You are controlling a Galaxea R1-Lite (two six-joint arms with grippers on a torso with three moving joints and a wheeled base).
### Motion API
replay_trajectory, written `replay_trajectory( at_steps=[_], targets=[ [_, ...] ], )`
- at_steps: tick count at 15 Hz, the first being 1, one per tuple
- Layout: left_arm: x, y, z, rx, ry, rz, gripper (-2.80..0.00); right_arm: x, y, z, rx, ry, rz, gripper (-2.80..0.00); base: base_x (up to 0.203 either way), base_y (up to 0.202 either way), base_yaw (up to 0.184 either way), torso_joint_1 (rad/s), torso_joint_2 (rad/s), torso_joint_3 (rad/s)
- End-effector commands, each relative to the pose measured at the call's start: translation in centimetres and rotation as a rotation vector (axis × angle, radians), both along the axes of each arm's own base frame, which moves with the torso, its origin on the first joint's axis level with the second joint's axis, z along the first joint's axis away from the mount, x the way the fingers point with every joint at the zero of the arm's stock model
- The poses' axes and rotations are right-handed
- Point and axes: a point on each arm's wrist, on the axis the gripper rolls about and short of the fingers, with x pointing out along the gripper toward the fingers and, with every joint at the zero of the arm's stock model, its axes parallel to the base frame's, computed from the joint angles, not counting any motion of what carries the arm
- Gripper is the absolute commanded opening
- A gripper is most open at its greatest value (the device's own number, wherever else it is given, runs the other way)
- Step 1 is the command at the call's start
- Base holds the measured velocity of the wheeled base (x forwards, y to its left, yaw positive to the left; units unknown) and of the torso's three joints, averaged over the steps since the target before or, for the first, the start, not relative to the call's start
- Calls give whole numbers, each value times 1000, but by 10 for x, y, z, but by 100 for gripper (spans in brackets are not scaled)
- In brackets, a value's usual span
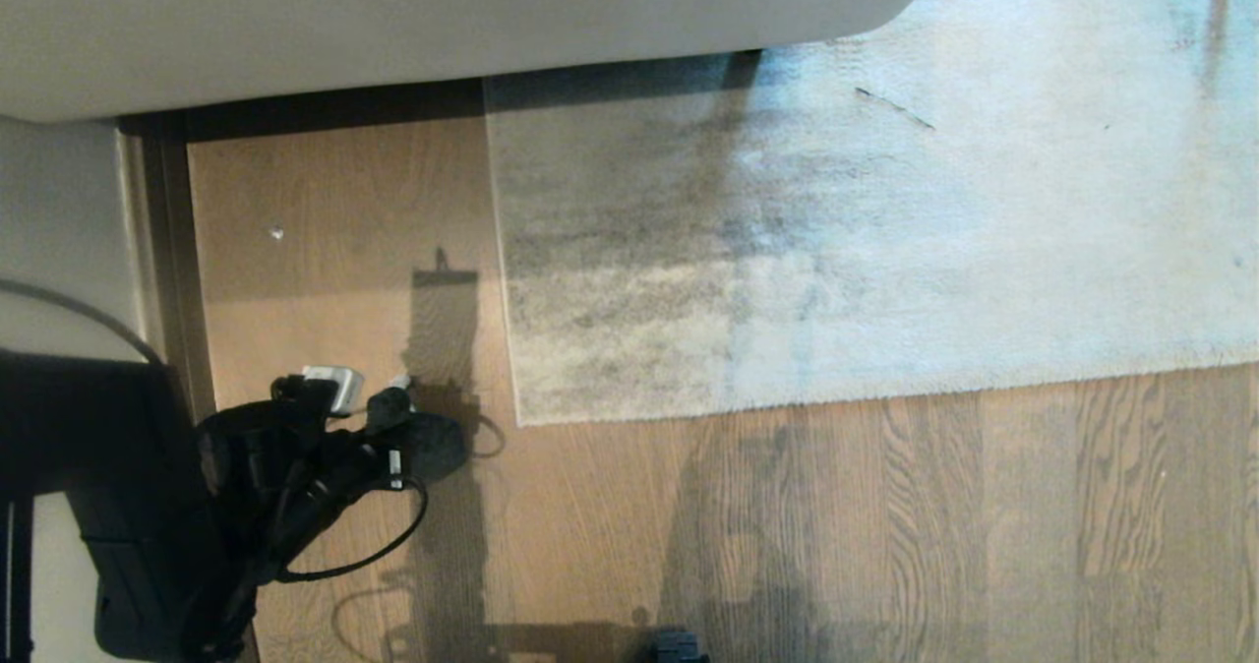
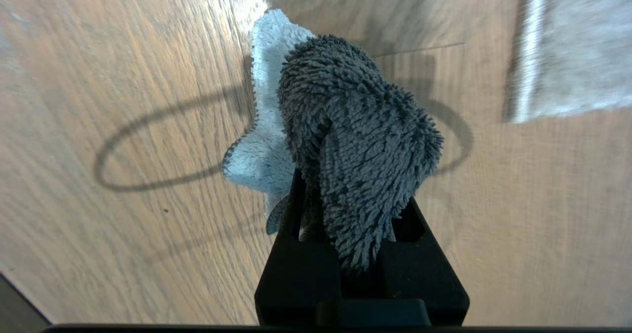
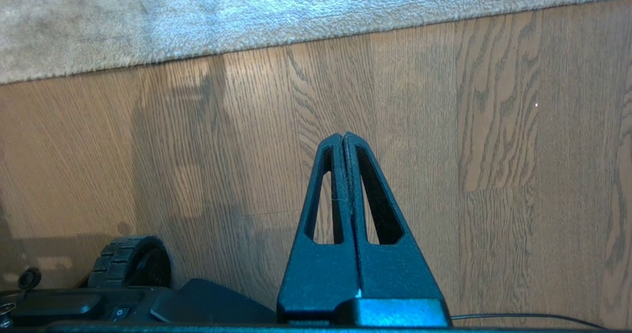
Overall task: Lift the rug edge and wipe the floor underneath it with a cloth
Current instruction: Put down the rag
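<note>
While the rug edge (image 1: pixel 511 348) is lying flat on the floor (image 1: pixel 885 525), the left gripper (image 2: pixel 345 209) is hanging low over the bare planks just beside the rug corner, its fingers clenching the cloth (image 2: pixel 355 140) so that the fuzzy bundle is sticking out in front, ready for wiping. The right gripper (image 3: pixel 344 138) is waiting near the long border with its fingers pressed together and holding nothing, probably because it is the free one for lifting the edge.

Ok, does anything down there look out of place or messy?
Nothing serious. The rug edge lies flat on the floor, with one thin dark strand on the pile. The left gripper holds the cloth.
</note>
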Motion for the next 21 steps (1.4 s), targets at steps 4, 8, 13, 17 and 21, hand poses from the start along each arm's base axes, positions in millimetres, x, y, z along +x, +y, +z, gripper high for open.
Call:
replay_trajectory(
  at_steps=[4, 8, 13, 17, 21],
  targets=[
    [34, 28, -1, 119, -116, 59, -280, 0, 0, 0, 0, 2, 0, -280, 0, 0, 0, 0, 0, 0],
    [56, 69, 14, 258, -219, 148, -280, 0, 0, 0, 0, 1, 0, -280, 0, 0, 0, 0, 0, 0],
    [63, 104, 11, 322, -232, 228, -280, 0, 0, 0, 0, 1, 1, -280, 0, 0, 0, 0, 0, 0],
    [61, 125, 2, 341, -210, 271, -280, 0, 0, 0, 0, 1, 1, -280, 0, 0, 0, 0, 0, 0],
    [64, 128, -1, 336, -208, 275, -280, 0, 0, 0, 0, 1, 0, -280, 0, 0, 0, 0, 0, 0]
  ],
)
